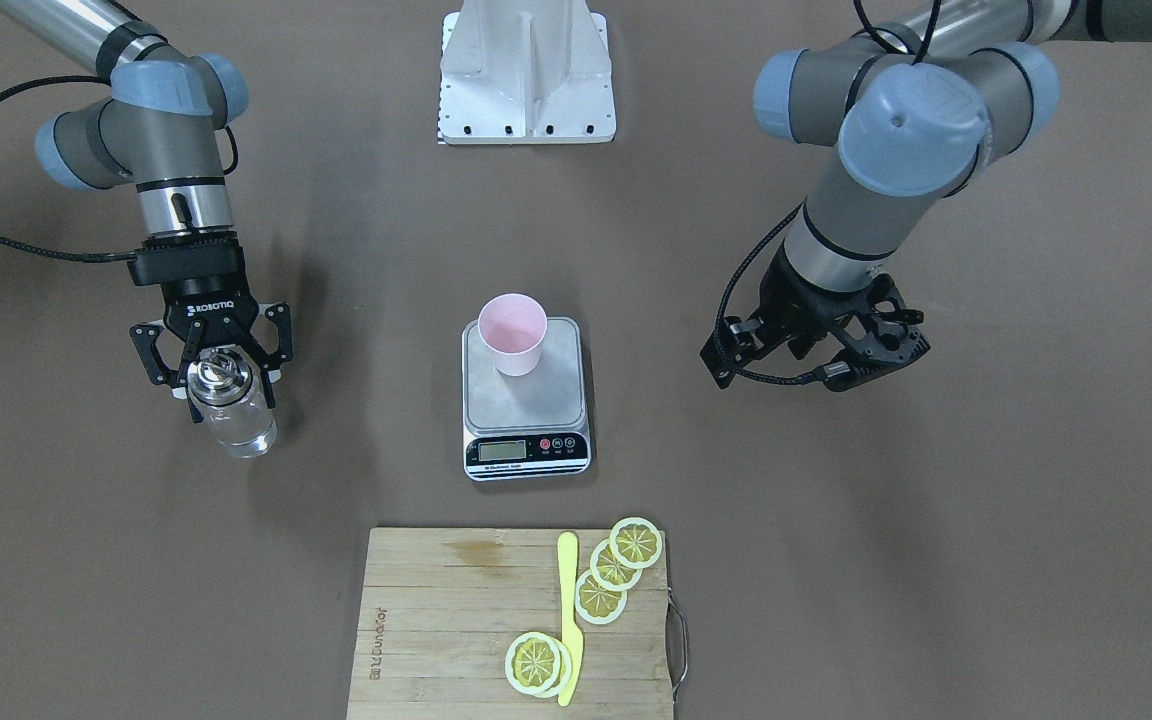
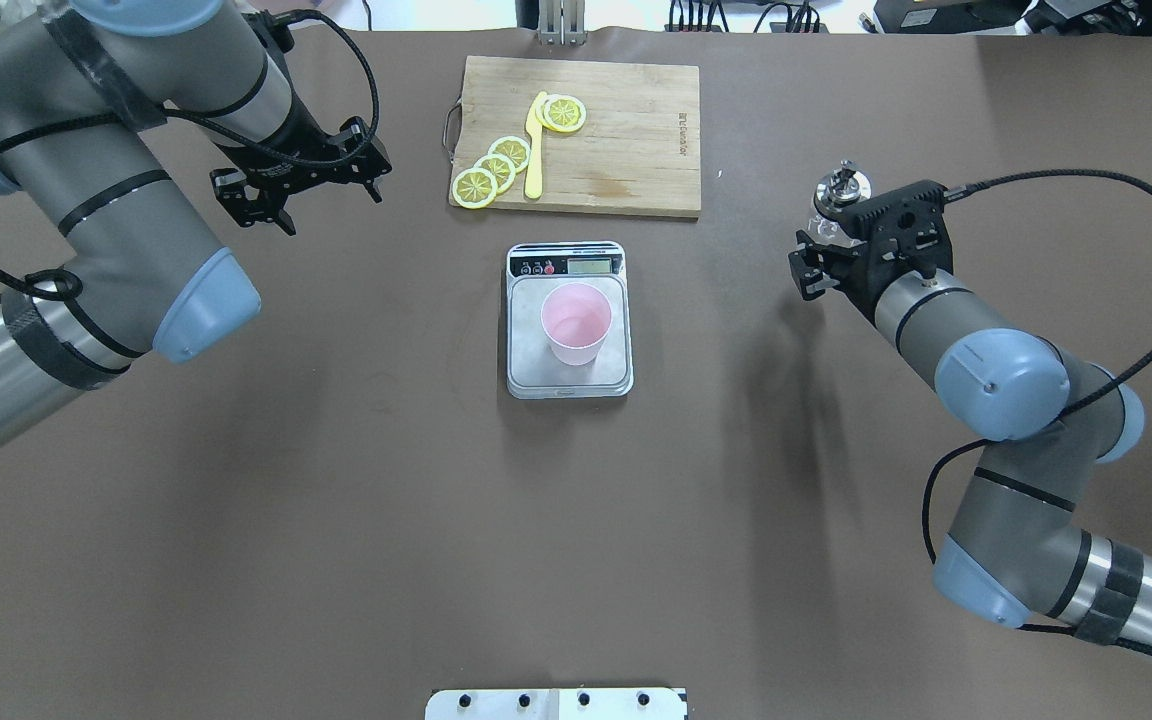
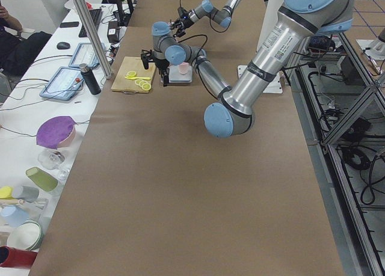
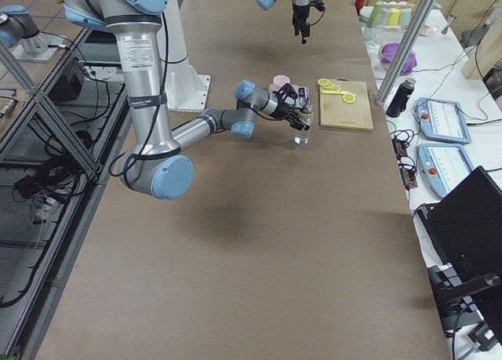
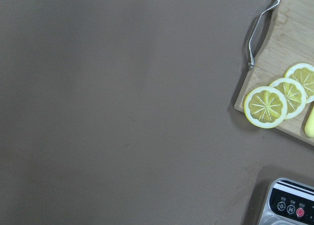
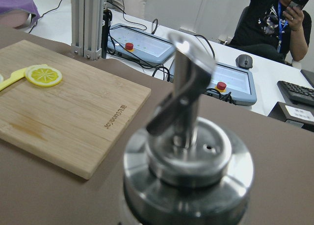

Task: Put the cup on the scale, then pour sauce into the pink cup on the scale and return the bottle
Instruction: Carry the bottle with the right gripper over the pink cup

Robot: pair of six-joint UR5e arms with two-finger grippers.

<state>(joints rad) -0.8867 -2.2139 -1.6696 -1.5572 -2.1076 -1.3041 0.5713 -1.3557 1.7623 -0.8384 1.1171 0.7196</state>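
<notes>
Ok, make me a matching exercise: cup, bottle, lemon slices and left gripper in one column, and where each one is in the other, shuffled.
1. cup
2. bottle
3. lemon slices
4. left gripper

A. on the cutting board
B. between the jaws of the right gripper
C. above bare table, holding nothing
D. on the scale

Pairs: 1-D, 2-B, 3-A, 4-C
</notes>
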